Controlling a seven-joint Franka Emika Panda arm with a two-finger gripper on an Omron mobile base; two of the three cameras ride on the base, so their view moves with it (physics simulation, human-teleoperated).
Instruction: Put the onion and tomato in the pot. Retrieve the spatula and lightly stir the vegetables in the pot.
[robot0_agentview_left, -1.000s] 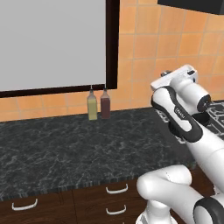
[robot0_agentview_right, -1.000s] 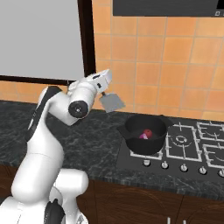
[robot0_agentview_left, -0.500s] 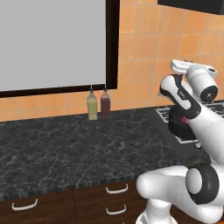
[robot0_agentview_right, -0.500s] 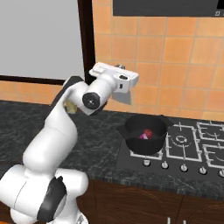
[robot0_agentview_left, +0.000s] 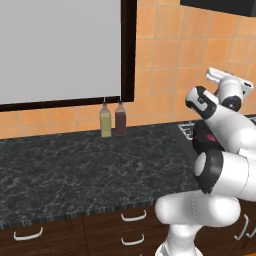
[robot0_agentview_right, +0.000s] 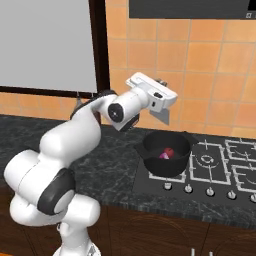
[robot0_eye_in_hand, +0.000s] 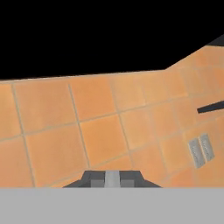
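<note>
Over the last second the arm has swung from the counter side toward the stove, and the hand has rolled up so that it now points at the tiled wall. The gripper (robot0_agentview_right: 161, 101) sits high, above and just left of the pot (robot0_agentview_right: 165, 150), its fingers pinched tight on the spatula (robot0_agentview_right: 164, 114). The pale blade hangs below the hand, in front of the orange tiles, over the pot's far rim. In the hand view the thin metal handle stands between the two dark finger tips (robot0_eye_in_hand: 92, 179), which fits a firm grip near the top of the handle.

The black pot rests on the near left burner of the stove (robot0_agentview_right: 220, 165). Inside it lies the tomato (robot0_agentview_right: 169, 151), beside something pinkish that I cannot name. Holding the spatula high with the blade down looks like a set-up for lowering it straight in to stir.

Far left, two bottles (robot0_agentview_left: 112, 119) stand against the wall on the dark counter (robot0_agentview_left: 75, 165), well apart from the work.
</note>
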